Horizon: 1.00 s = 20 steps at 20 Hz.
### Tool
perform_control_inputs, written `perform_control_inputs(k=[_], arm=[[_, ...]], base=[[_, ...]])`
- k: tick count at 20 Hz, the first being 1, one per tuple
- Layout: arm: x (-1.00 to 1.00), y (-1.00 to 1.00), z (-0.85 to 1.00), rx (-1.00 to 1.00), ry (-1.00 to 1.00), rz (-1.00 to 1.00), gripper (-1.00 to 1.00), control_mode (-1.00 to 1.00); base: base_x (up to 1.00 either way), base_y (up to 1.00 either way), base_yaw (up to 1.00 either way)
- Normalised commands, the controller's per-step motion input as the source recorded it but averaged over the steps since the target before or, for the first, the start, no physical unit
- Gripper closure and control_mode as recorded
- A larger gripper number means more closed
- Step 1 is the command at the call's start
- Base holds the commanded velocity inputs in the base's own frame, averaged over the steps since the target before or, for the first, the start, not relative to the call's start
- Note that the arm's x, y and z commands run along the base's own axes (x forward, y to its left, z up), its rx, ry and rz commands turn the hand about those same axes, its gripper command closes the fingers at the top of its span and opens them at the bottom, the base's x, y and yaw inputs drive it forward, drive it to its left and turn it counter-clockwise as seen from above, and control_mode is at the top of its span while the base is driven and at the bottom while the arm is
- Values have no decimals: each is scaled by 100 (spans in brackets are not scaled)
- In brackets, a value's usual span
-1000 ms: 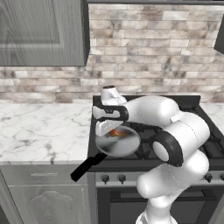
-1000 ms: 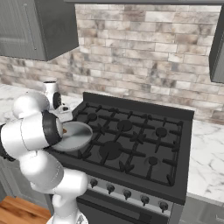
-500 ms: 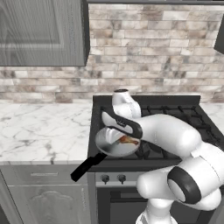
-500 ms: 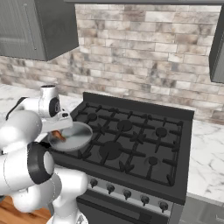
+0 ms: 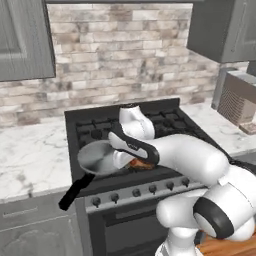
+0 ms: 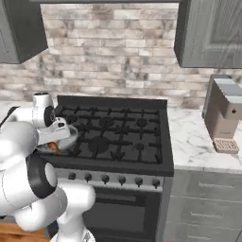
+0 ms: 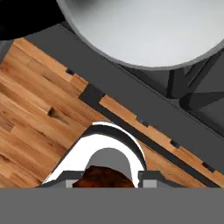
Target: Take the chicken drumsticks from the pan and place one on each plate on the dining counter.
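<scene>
No writing readable; jaws clamp a golden-brown chicken drumstick [image 5: 141,163] beside the round grey metal pan [image 5: 100,158] on the black gas stove [image 6: 118,137], white marble surface [image 6: 198,142] alongside.

Even, soft rendered light, faint shadows, no glare, slightly blurry throughout

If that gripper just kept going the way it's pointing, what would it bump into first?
Probably the wooden floor in front of the stove: the gripper, carrying a drumstick, points down past the pan. Depth is unclear.

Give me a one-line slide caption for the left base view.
White arm reaching over the black stove, end effector carrying a chicken drumstick beside the grey pan.
</scene>
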Motion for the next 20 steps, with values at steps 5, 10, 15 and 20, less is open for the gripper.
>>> perform_control_inputs(k=[5,10,15,20], arm=[[0,0,0,0,0,0,100,100],[0,0,0,0,0,0,100,100],[0,0,0,0,0,0,100,100],[0,0,0,0,0,0,100,100]], base=[[-14,12,-100],[-1,11,-100],[0,7,-100],[0,6,-100]])
